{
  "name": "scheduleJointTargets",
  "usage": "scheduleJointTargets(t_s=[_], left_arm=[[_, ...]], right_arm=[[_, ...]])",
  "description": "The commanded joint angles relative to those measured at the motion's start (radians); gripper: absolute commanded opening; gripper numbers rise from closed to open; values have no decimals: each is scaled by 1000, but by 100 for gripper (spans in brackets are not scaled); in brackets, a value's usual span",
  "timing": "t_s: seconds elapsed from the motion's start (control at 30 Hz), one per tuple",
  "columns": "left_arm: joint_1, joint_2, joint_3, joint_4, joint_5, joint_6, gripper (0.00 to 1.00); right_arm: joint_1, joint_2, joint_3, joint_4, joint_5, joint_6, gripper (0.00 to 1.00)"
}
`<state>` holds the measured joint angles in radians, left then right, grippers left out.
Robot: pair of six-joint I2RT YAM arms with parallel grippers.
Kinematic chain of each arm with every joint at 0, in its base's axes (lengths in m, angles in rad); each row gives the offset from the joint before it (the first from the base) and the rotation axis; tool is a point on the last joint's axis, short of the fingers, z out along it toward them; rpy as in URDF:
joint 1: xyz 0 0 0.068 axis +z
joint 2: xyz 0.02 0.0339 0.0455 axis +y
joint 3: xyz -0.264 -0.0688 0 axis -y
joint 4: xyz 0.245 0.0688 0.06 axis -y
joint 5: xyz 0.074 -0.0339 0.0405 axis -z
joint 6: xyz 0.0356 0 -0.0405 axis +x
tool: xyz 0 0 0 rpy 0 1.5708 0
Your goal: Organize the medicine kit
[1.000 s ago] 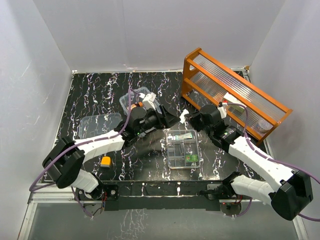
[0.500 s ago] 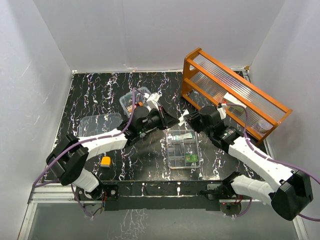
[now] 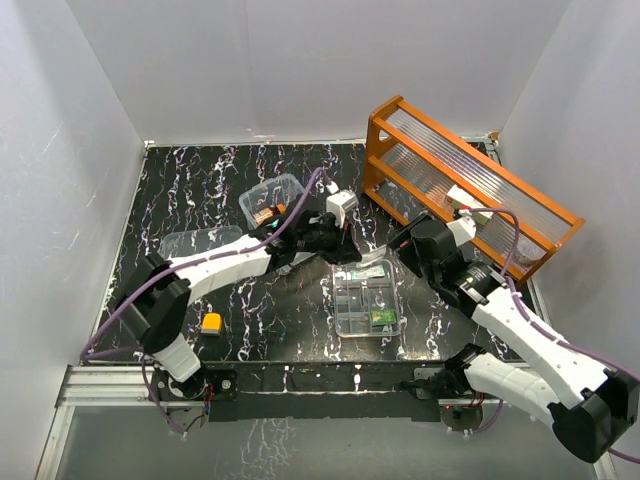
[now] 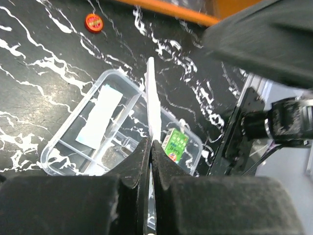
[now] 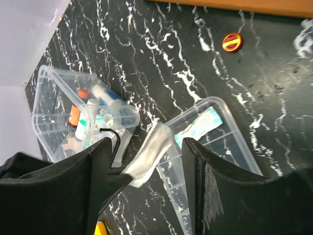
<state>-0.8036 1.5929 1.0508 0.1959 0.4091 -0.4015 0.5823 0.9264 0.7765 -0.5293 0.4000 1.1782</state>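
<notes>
Left end effector (image 4: 150, 147) pinches a thin white flat sachet (image 4: 153, 98) edge-on above the clear plastic compartment tray (image 4: 58, 147) on the black marbled table (image 3: 200, 180). Right end effector (image 5: 145, 143) is spread wide and empty. The sachet is likely light, limp and slick: grip its edge firmly.

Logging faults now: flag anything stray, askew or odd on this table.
A red round cap lies loose by the orange rack, and a small orange item sits alone near the front edge, both outside the tray.

orange rack (image 3: 465, 188) stands far right on the black marbled bench (image 3: 190, 190); a small yellow block (image 3: 211, 322) lies near left, a red disc (image 5: 232, 42) beside the rack.
</notes>
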Motion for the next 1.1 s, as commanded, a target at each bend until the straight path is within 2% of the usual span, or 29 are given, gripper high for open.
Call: scheduleJointTargets(t_s=[0.0,0.17,0.4,0.83,0.97,1.07], left_arm=[[-3,102,89,-201,137,184,0],[-2,218,195,-275,179,274,0],[-3,306,291,-338,150,328,0],[-3,370,337,-329,108,295,1],[-3,362,343,-364,49,289,27],[-3,314,350,-379,-15,283,35]], right_arm=[[0,-86,51,-91,136,-51,57],[0,-132,53,-123,183,-50,56],[0,-128,57,-129,179,-51,55],[-1,-115,47,-114,167,-47,55],[0,-108,49,-107,166,-52,55],[0,-103,46,-103,164,-55,55]])
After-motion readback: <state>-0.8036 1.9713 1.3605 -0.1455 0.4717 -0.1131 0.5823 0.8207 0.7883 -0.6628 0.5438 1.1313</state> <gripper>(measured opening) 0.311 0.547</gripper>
